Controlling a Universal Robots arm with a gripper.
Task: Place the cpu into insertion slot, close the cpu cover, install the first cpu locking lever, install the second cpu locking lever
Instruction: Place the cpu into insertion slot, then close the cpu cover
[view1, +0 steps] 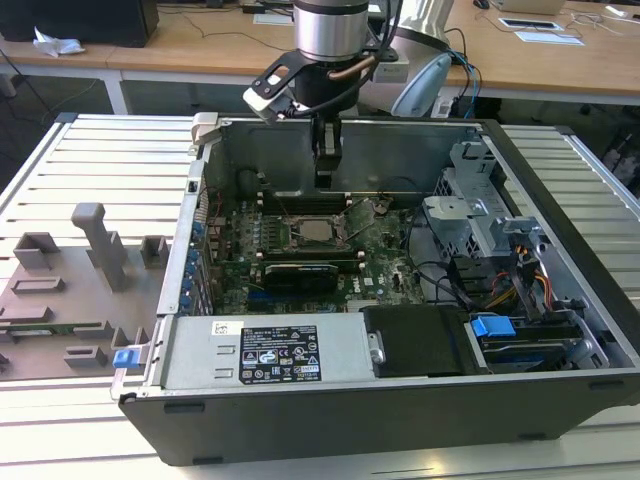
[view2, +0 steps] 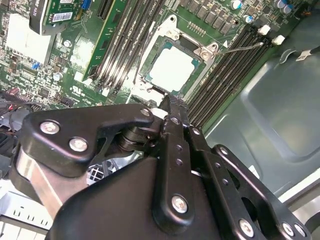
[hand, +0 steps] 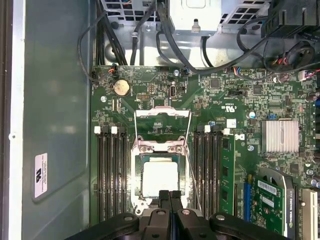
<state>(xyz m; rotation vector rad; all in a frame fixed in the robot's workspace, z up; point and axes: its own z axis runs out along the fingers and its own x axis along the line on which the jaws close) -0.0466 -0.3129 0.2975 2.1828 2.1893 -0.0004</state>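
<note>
The chip (hand: 160, 178) is seated in the socket (hand: 134, 181), its cover (hand: 163, 110) raised; the gripper (hand: 170, 194) is held above it, fingers (hand: 163, 196) pressed together, empty.

Work surface: pale slatted metal table (view1: 90, 160), ribs running across the exterior view. Grey fixture plate (view1: 60, 300) with grey moulded blocks sits on it at the exterior view's left, with a small blue clip (view1: 124, 357) at the computer case's near left corner. Behind: wooden desks (view1: 200, 45) on white frames, dark underneath. Black box (view1: 80, 20) and crumpled white paper (view1: 55, 43) on the left desk, white sheets (view1: 548, 35) on the right one. Blue cables (view1: 465, 75) hang between. Light is even, no hard shadows.
</note>
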